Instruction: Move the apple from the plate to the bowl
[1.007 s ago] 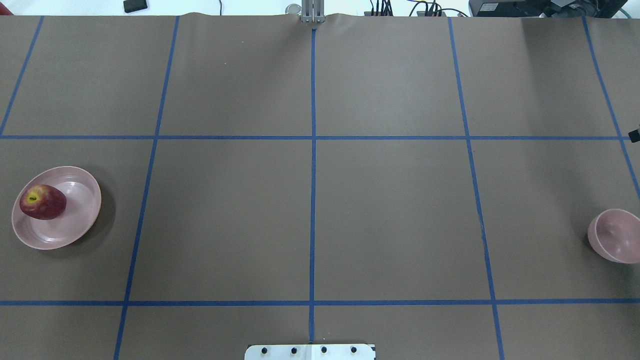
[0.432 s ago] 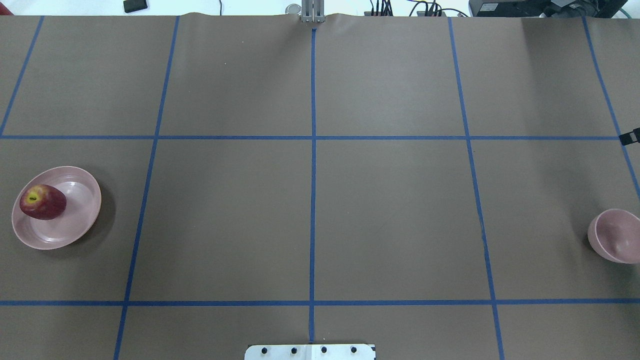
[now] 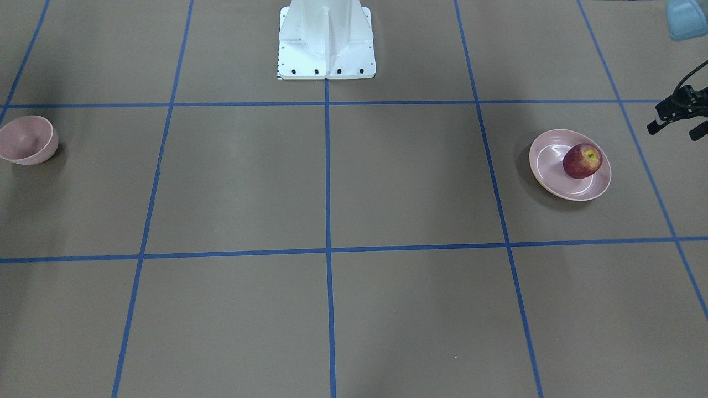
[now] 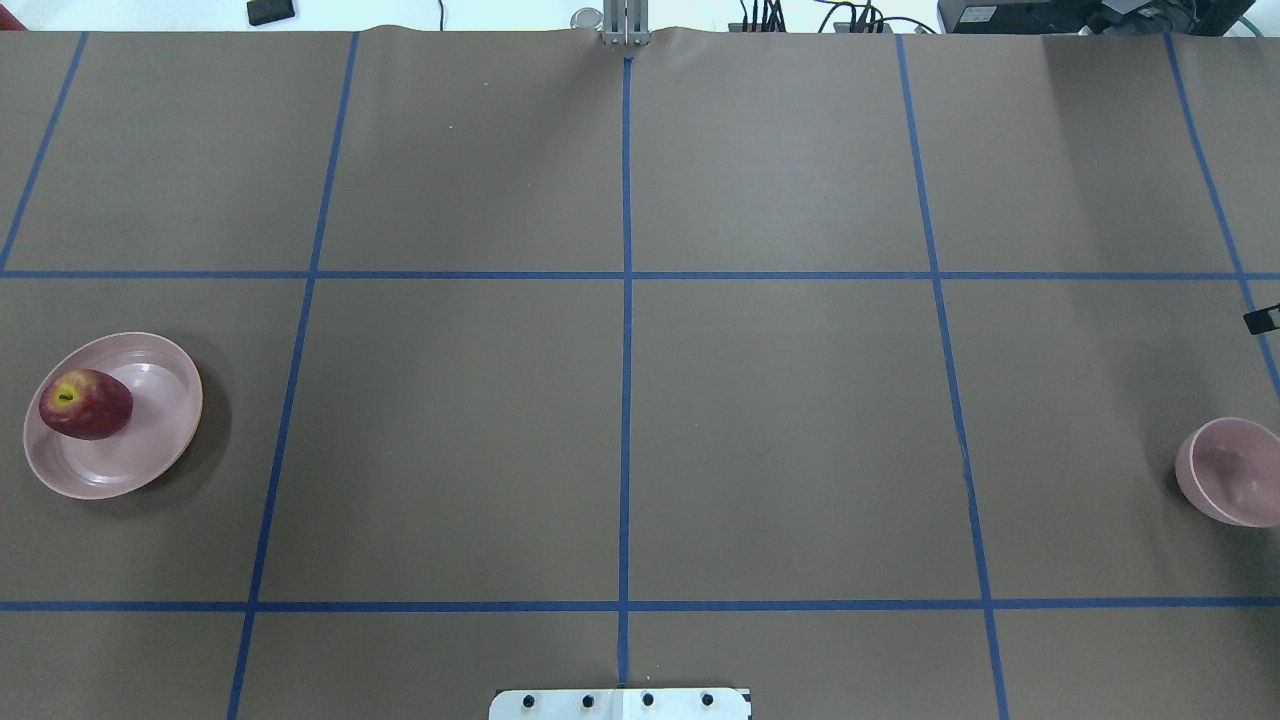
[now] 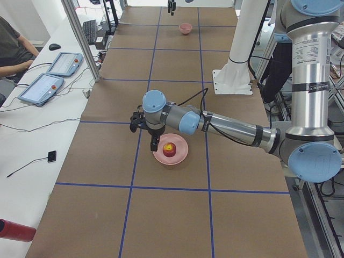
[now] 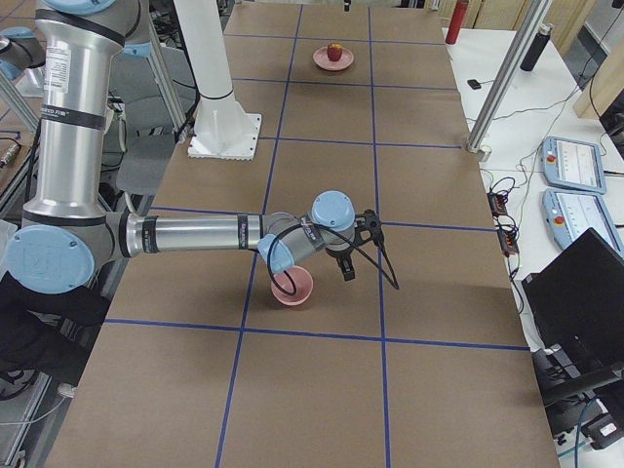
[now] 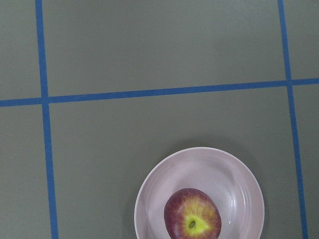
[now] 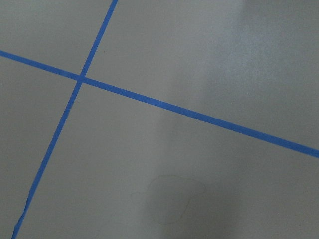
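Since the apple point(image 4: 86, 404) is firm, smooth and round, it is best gripped across its middle by the spread jaws of the left gripper point(image 3: 674, 131).

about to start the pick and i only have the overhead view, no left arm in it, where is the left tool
Observer: In the front-facing view the left tool hangs beside the plate, toward the table's left end, clear of the apple.
Operator: ok, open or shut
Observer: Open. That same view shows its two fingers spread, with bare table showing between them.
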